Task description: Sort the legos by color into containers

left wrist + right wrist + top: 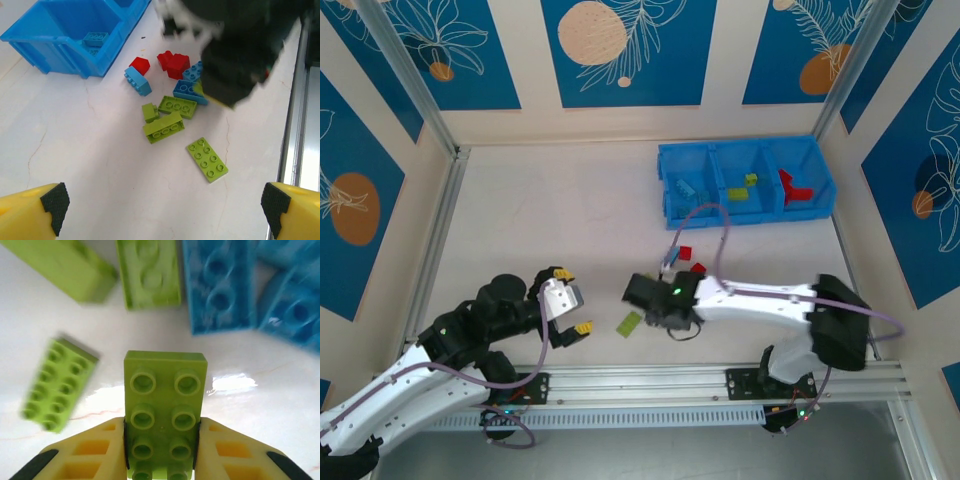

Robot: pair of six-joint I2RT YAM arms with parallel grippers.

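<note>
top external view: blue bin tray (790, 212) sits at the far right of the table (540, 220), three compartments in a row. the left one has light blue bricks (685, 187) (looks like two, hard to split). the middle one has two lime pieces (740, 192). the right one has a red clump (798, 190) i can't count.

right gripper (645, 297) is over the loose pile near the middle of the table, well apart from the tray. right wrist view shows it best: its two yellow fingers (85, 455) are pinched on the long sides of one lime 2x4 brick (165, 390), eight studs facing the camera. can't tell if that brick is touching the table or not.

left wrist view, loose stuff on the table:
- lime, four: a flat 2x4 plate (207, 159) off by itself, a chunky brick (163, 127), a small cube (149, 111) touching it, and a second plate (178, 106) just beside those
- light blue, three: a lone bar (138, 80) and two blue ones (190, 90) tucked partly under the blurry dark right arm
- red: one single red (139, 65) touching the lone bar, plus a red lump (173, 64) near it, could be two bricks

left gripper (571, 300) is near the pile, its yellow fingertips (30, 212) spread wide over bare table.
</note>
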